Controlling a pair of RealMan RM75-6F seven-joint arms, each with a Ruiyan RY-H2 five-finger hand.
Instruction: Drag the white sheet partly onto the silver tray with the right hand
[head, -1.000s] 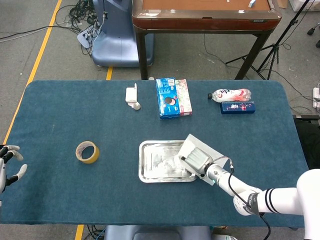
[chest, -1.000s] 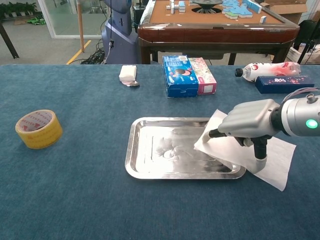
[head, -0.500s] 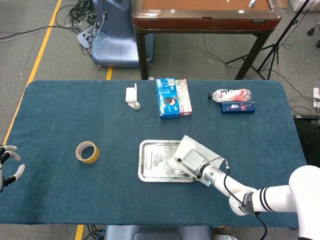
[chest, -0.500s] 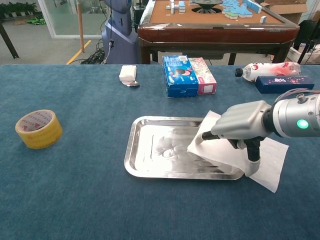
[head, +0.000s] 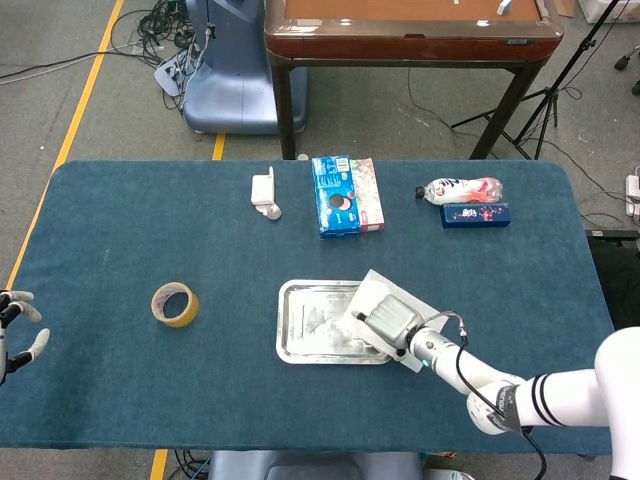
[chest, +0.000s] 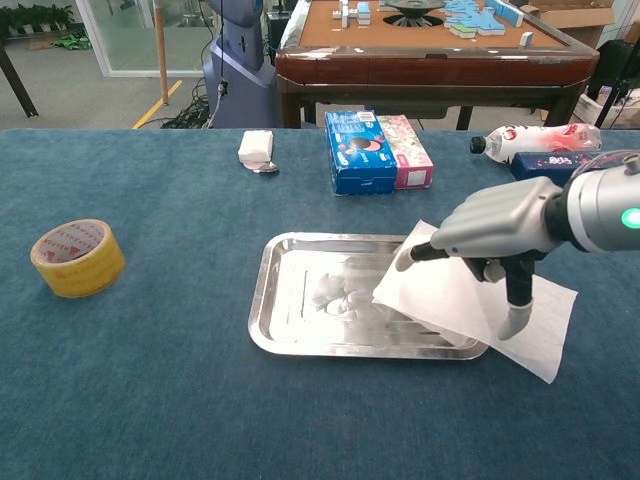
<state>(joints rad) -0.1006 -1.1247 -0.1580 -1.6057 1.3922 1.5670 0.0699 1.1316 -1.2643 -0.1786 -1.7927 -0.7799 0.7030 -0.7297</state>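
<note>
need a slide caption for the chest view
Right hand above the white sheet, which lies partly on the silver tray.

The silver tray (chest: 300, 345) is shiny polished metal, mirror-ish with blurry reflections across its floor. The white sheet (chest: 470, 305) looks like thin matt paper or tissue, soft, a bit creased. The table (chest: 150, 400) is covered in dark blue cloth, felt-like and matt. The tape roll (chest: 78, 257) is glossy yellowish plastic tape. The right hand (chest: 500, 225) has a smooth grey plastic or metal shell, satin finish. The boxes (chest: 377, 150) look like glossy printed cardboard.
</note>
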